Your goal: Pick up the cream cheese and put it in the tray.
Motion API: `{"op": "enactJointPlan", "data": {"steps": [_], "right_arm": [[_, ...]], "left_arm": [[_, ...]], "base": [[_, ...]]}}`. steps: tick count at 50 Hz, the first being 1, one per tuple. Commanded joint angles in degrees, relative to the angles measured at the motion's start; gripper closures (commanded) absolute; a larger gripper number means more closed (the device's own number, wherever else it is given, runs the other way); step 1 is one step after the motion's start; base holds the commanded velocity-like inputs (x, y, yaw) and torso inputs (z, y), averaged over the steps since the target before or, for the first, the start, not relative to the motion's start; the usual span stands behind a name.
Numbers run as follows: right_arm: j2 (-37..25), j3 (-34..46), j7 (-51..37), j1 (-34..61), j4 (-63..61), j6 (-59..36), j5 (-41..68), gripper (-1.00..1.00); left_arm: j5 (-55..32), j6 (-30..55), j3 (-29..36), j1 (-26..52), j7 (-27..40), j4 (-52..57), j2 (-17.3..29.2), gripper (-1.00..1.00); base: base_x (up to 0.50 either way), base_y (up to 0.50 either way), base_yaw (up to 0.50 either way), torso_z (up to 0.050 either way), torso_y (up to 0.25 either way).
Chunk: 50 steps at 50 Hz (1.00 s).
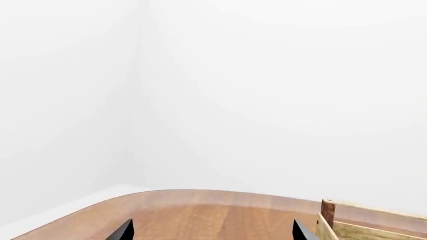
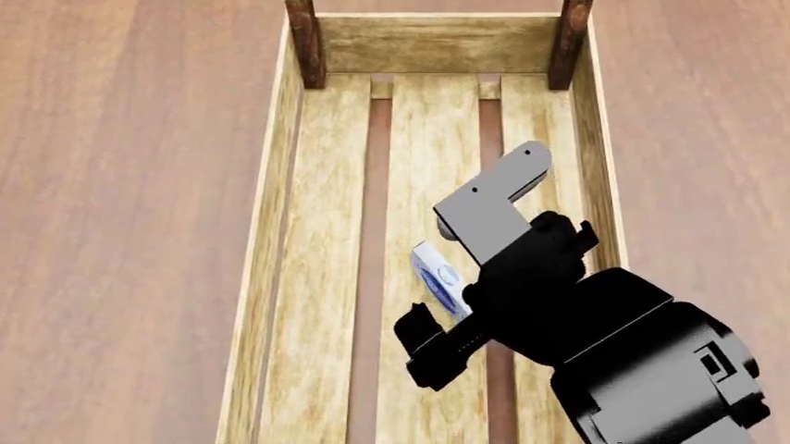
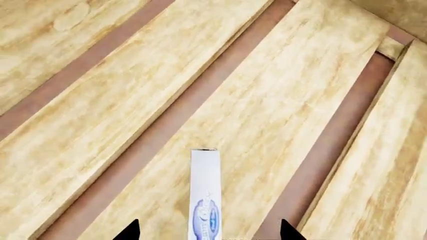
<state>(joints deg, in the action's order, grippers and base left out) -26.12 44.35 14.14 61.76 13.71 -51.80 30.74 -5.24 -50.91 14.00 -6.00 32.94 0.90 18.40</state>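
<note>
The cream cheese point(image 2: 435, 271) is a small pale box with a blue oval logo. It is inside the tray point(image 2: 274, 231), over the middle slats. In the right wrist view the cream cheese point(image 3: 205, 195) shows edge-on between my right gripper's point(image 3: 207, 231) two fingertips, with a clear gap on each side. The right gripper point(image 2: 447, 301) is open over the tray's slats point(image 3: 280, 100). I cannot tell whether the box rests on the slats or is just above them. My left gripper point(image 1: 212, 231) is open and empty above the table, beside a corner of the tray point(image 1: 347, 222).
The wooden table point(image 2: 124, 185) surrounds the tray on both sides. Dark brown corner posts point(image 2: 305, 42) stand at the tray's far end. In the left wrist view the table's rounded edge point(image 1: 133, 195) meets white walls.
</note>
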Motion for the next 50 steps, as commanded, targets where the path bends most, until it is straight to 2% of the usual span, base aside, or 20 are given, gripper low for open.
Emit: {"op": "enactJointPlan", "data": {"steps": [1,30,43,50], "right_arm": [[-3.84,-0.64,-3.99,-0.50,-13.07,-5.86,1.36,-1.00],[-12.96,-5.40,-10.36,-3.32,-35.48,-12.54,5.66,-1.00],[-18.59,-11.90,-13.46,-8.44,-45.54,-10.97,9.34,-1.00],[-22.29,-18.54,-15.52,-13.83,-50.78,-6.80,12.43,-1.00]], "left_arm": [[-0.16,0.29,0.07,-0.09,0.01,0.21,0.14,-1.00],[-0.34,0.03,-0.05,-0.35,0.19,0.39,0.30,-1.00],[-1.02,0.71,-0.43,-0.08,0.47,0.41,0.56,-1.00],[-1.54,0.78,-1.29,-0.32,1.04,1.00,0.85,-1.00]], "base": [[0.00,0.00,0.00,0.000,0.000],[0.00,0.00,0.00,0.000,0.000],[0.00,0.00,0.00,0.000,0.000],[0.00,0.00,0.00,0.000,0.000]]}}
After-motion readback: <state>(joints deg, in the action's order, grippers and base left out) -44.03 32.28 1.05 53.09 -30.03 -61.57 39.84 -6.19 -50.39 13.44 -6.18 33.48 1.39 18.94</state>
